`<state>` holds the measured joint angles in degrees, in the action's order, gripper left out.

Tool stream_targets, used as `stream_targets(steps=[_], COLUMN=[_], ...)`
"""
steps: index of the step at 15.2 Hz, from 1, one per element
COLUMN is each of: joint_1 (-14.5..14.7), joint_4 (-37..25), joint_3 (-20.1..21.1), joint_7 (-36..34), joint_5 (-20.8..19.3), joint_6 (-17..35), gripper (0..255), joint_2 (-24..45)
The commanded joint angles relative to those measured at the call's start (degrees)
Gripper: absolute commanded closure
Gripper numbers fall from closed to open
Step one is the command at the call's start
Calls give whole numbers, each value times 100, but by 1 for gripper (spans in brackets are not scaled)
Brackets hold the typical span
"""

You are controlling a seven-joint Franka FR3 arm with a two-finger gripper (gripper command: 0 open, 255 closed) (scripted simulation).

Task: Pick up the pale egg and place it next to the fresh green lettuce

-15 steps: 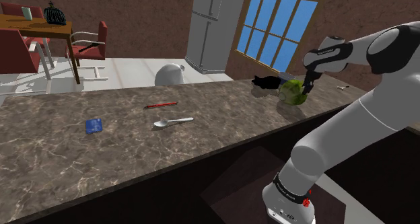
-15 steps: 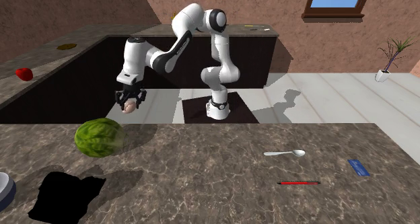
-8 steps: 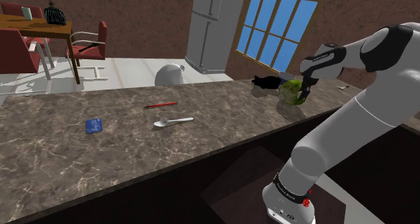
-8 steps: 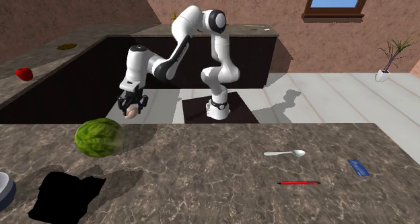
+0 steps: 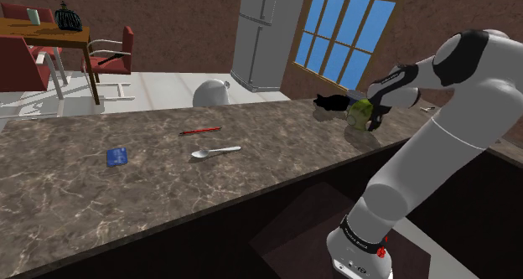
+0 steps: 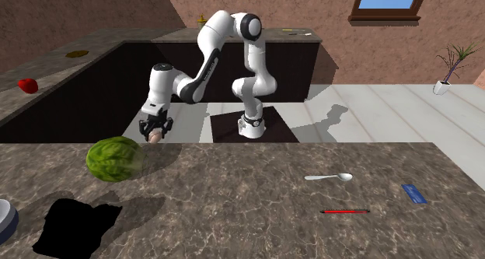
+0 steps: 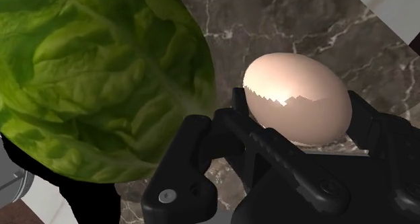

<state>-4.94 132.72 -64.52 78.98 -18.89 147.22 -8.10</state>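
Now the white arm (image 6: pixel 208 55) rises from its stand, folds at a high elbow and reaches down to the edge of the marbled tabletop (image 6: pixel 256 195) nearest that stand, with the end effector (image 6: pixel 155 133) pointing downward. Its black fingers (image 7: pixel 222 132) are clamped on the pale egg (image 7: pixel 296 88), which hangs low over the stone just beside the green lettuce (image 7: pixel 101 75), a narrow gap between them.

Arm stretched fwd, elbow high; claw (image 6: pixel 155 131) pointing down, poss. tilted, clamped on egg (image 7: pixel 296 95).
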Motion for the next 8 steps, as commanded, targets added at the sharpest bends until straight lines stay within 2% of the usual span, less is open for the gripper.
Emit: stream_targets(steps=[1,5,8], joint_1=[91,317,358], joint_4=[80,226,316], joint_3=[-132,-390,-407], joint_7=[137,593,1156], joint_5=[195,866,1673], joint_6=[197,596,873], gripper=[255,255,255], joint_2=[164,614,1046])
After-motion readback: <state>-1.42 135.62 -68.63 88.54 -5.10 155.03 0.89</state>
